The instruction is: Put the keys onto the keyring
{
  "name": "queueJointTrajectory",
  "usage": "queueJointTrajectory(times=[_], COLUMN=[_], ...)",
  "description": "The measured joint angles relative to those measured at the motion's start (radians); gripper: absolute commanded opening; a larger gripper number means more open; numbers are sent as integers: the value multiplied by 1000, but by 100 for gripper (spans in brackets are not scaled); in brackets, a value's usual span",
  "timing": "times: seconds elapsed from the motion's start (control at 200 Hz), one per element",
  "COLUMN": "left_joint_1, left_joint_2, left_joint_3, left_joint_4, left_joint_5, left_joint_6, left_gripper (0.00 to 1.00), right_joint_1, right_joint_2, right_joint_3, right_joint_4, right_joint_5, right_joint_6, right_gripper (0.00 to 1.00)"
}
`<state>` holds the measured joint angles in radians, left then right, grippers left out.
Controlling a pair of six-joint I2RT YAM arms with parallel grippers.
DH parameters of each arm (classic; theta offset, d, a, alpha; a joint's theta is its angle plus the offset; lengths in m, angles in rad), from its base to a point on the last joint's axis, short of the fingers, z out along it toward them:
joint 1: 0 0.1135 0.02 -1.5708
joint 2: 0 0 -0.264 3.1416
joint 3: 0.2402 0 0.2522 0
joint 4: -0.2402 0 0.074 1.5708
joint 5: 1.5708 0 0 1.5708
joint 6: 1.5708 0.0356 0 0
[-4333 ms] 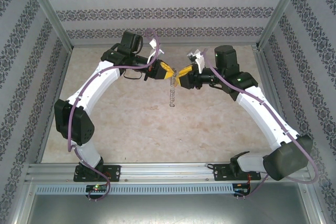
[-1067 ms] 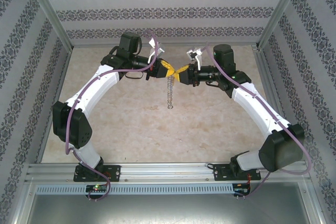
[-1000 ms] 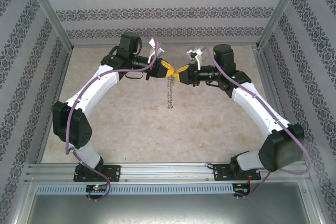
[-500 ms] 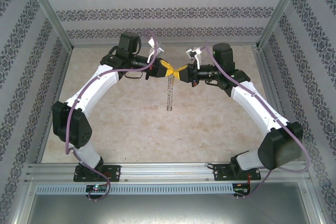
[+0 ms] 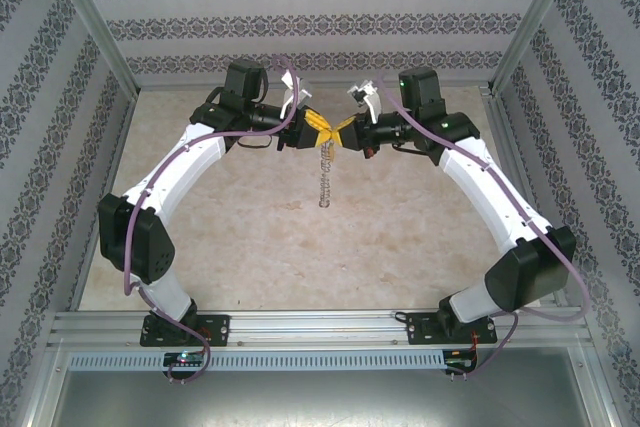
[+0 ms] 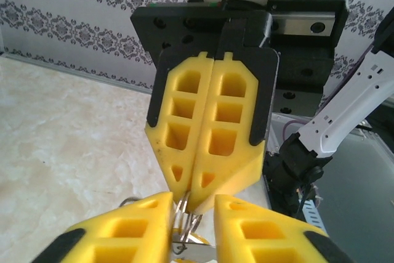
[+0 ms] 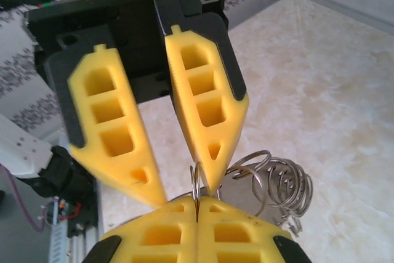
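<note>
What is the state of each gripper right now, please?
Left gripper: open, with the keyring in the gap between its fingers.
Right gripper: closed, pinching the keyring.

1. I work in a robotics lab test cell: bare silver aluminium frame posts (image 5: 95, 25) box me in.
2. Grey damask-striped wallpaper panels (image 5: 320, 22) line the walls inside that frame.
3. My two white jointed arms (image 5: 190, 162) are bolted to a silver aluminium rail (image 5: 320, 324) at the near edge of a beige marble-look tabletop (image 5: 300, 257).
4. A slotted grey cable duct (image 5: 320, 359) runs just below the rail.
</note>
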<state>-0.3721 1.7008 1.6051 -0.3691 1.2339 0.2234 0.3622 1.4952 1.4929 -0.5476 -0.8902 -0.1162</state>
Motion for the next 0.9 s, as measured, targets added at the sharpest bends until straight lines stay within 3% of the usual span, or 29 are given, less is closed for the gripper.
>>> queueJointTrajectory(times=[0.425, 0.709, 0.904], left_joint_1=[32, 69, 69], left_joint_2=[-2, 76, 127], left_joint_3=[58, 222, 233], left_joint_4=[-110, -381, -495], left_joint_5=[7, 46, 76], left_joint_6=[68, 250, 324], left_gripper=[34, 34, 32], right_joint_1=[55, 79, 94], right_joint_2=[101, 159, 175], right_joint_3=[217, 331, 373], right_joint_4=[-305, -460, -521], right_joint_5=[172, 229, 240], right_joint_6=[-217, -298, -327], right_gripper=[0, 0, 0])
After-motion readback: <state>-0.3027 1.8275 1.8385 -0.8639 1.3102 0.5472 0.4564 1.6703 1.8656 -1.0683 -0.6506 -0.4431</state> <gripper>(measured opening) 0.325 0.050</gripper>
